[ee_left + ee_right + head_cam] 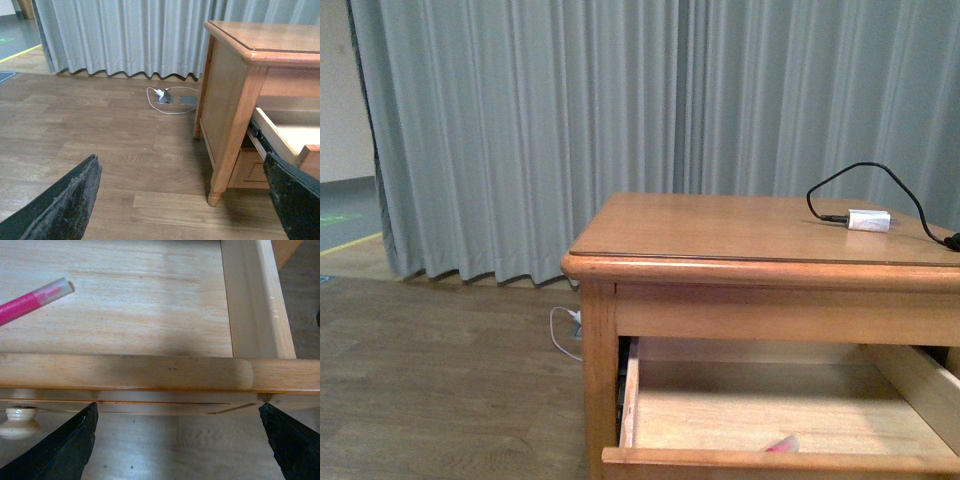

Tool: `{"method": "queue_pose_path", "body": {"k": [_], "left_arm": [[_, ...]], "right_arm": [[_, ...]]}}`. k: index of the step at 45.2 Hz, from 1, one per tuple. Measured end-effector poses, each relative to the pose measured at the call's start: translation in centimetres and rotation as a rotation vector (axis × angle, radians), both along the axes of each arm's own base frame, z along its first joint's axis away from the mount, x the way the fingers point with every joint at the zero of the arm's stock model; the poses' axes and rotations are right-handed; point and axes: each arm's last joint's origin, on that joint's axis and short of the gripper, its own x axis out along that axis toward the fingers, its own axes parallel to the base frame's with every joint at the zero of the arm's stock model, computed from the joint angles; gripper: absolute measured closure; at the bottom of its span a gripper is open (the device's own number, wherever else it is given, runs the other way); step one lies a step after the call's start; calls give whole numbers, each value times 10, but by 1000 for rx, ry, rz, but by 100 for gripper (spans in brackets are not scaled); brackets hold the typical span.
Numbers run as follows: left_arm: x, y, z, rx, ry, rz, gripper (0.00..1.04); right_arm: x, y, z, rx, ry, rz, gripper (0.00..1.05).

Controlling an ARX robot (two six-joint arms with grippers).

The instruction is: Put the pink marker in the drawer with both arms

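Pink marker (27, 304) already lies flat on the floor of the drawer (150, 372), near its front edge, approx. behind the knob (19, 422). The drawer is pulled out. Right hand (177, 410) hangs over the drawer front, jaws wide apart, nothing in them. Left hand (180, 165) is off the table's (720, 225) left side, high over the floor, also spread wide & empty.

Risks, as we judge them:
- If the drawer gets shut w/ a hard shove, the round marker may roll to the back.
- A right finger could catch the front rail or knob instead of pushing square, skewing the drawer.
- The left hand, swinging in, could clip the table's front-left leg (229, 150).

Count:
- 1 marker
- 1 open drawer
- 1 knob in view
- 2 hands
- 1 white adapter (869, 221) w/ 1 black cable (869, 164), near the table's right edge
- 1 floor socket (166, 96)
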Motion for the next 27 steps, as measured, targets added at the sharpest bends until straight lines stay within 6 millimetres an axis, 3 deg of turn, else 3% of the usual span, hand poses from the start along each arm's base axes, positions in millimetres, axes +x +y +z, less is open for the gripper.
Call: {"method": "queue_pose_path", "body": {"k": [13,27], "left_arm": [[0,0,0,0,0,0,6],[0,0,0,0,0,0,6]], "right_arm": [[34,-2,-14,-11,-183,-10,8],[91,9,-32,-10,-263,-18,8]]}}
